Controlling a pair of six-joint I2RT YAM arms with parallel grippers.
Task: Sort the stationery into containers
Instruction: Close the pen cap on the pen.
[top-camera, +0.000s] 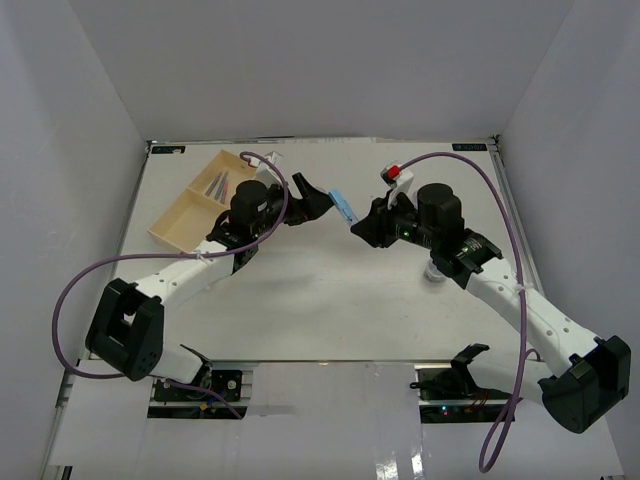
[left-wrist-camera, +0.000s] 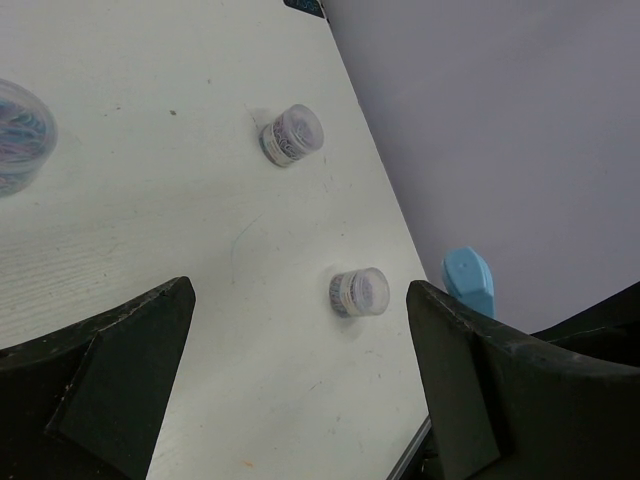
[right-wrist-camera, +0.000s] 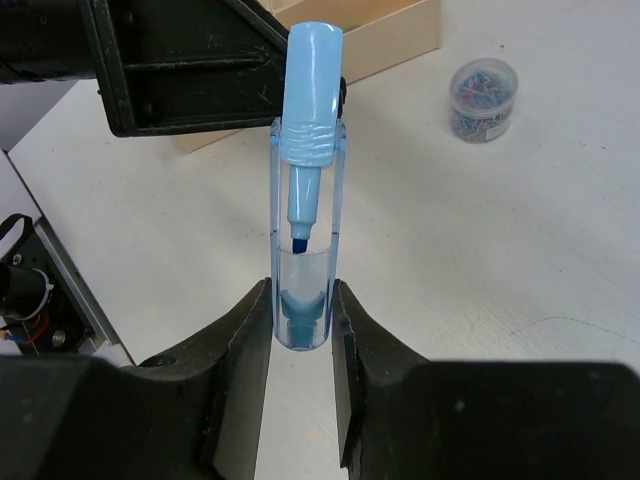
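Note:
My right gripper (top-camera: 365, 225) is shut on the clear cap end of a chunky blue marker (top-camera: 343, 206) and holds it above the table; in the right wrist view the marker (right-wrist-camera: 305, 170) stands up between the fingers (right-wrist-camera: 245, 350). My left gripper (top-camera: 306, 200) is open and empty, right next to the marker's free end, its dark body showing in the right wrist view (right-wrist-camera: 190, 60). The marker's back end (left-wrist-camera: 467, 281) shows just beyond my left gripper (left-wrist-camera: 300, 350). The cream tray (top-camera: 178, 225) lies at the far left with thin pens (top-camera: 218, 183) in one compartment.
Two small round jars (left-wrist-camera: 292, 134) (left-wrist-camera: 358, 291) stand on the table below the left gripper, and a third (left-wrist-camera: 20, 135) lies at the left edge of that view. One jar (top-camera: 432, 272) shows beside the right arm. A jar (right-wrist-camera: 484, 97) stands near the tray (right-wrist-camera: 395, 40).

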